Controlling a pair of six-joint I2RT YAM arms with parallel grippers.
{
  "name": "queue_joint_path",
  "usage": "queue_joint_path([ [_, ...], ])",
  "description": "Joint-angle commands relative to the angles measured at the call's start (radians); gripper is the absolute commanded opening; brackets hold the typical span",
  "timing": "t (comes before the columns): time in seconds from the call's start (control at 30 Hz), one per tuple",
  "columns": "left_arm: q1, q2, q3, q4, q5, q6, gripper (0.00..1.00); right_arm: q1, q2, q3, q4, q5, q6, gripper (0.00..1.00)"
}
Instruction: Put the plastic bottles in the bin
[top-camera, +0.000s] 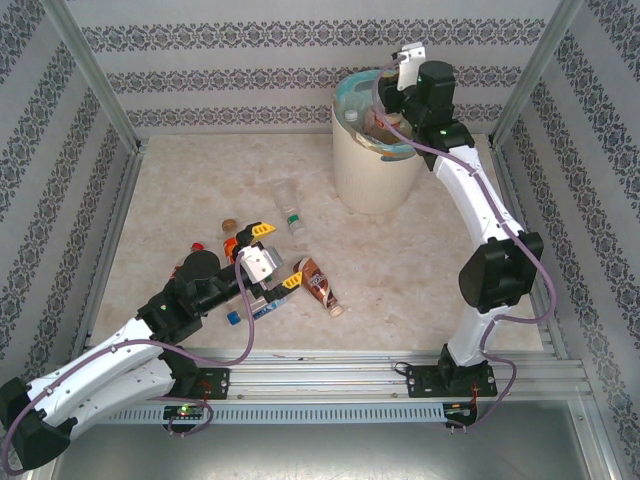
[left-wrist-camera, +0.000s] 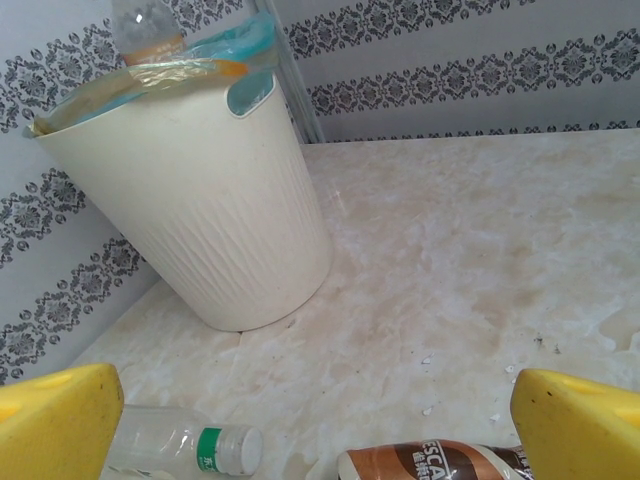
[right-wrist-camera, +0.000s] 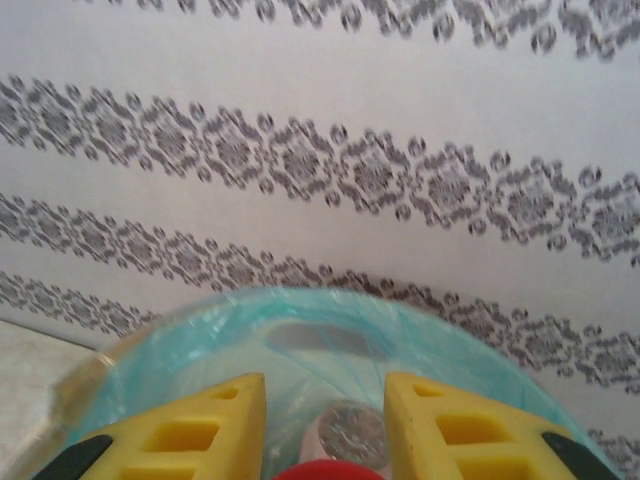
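Near left, the left tool hovers wide open above the worktop. A brown-labelled bottle lies just right of it, and a clear green-capped bottle just beyond. Farther back, right of centre, stands the bin. Over its mouth the right tool is closed narrowly on a red-capped bottle.

The cream, bag-lined bin is stood upright at the back; a red-capped bottle is held over it. A clear bottle and a brown-labelled bottle are laid flat nearby.
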Motion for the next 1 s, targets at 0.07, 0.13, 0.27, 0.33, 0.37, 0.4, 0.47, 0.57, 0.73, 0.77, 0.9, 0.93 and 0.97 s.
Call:
queue_joint_path([
  [0.07, -0.012, -0.002, -0.013, 0.057, 0.001, -0.002, 1.00, 0.018, 0.051, 0.054, 0.021, -0.023, -0.017, 0.01],
  [0.13, -0.012, -0.003, -0.012, 0.056, 0.001, -0.004, 1.00, 0.021, 0.076, 0.045, 0.010, -0.040, -0.014, 0.02],
  [0.27, -0.012, -0.007, -0.011, 0.051, 0.000, -0.004, 1.00, 0.022, 0.097, -0.013, 0.017, -0.050, -0.013, 0.03],
  [0.33, -0.013, -0.007, -0.011, 0.052, 0.001, -0.004, 1.00, 0.018, 0.101, -0.047, 0.015, -0.048, -0.020, 0.02],
  [0.37, -0.013, -0.005, -0.013, 0.053, 0.001, -0.004, 1.00, 0.016, 0.101, -0.062, 0.017, -0.048, -0.023, 0.03],
  [0.4, -0.013, -0.005, -0.013, 0.054, 0.002, -0.004, 1.00, 0.013, 0.099, -0.079, 0.017, -0.049, -0.026, 0.03],
  [0.47, -0.015, -0.004, -0.014, 0.059, 0.001, -0.006, 1.00, 0.006, 0.097, -0.104, 0.014, -0.049, -0.030, 0.03],
  [0.57, -0.015, 0.005, -0.016, 0.063, 0.004, -0.007, 1.00, -0.004, 0.096, -0.132, 0.009, -0.059, -0.032, 0.03],
  [0.73, -0.015, 0.010, -0.014, 0.062, 0.007, -0.007, 1.00, -0.024, 0.087, -0.154, 0.019, -0.155, 0.057, 0.03],
  [0.77, -0.015, 0.008, -0.013, 0.060, 0.004, -0.006, 1.00, -0.029, 0.078, -0.157, 0.031, -0.175, 0.080, 0.03],
  [0.9, -0.015, 0.007, -0.015, 0.058, 0.001, -0.004, 1.00, -0.028, 0.029, -0.141, 0.093, -0.202, 0.156, 0.03],
  [0.93, -0.015, 0.008, -0.014, 0.059, 0.002, -0.005, 1.00, -0.025, 0.020, -0.128, 0.100, -0.202, 0.167, 0.02],
  [0.97, -0.015, 0.009, -0.015, 0.059, 0.001, -0.005, 1.00, -0.023, 0.013, -0.115, 0.107, -0.200, 0.170, 0.03],
])
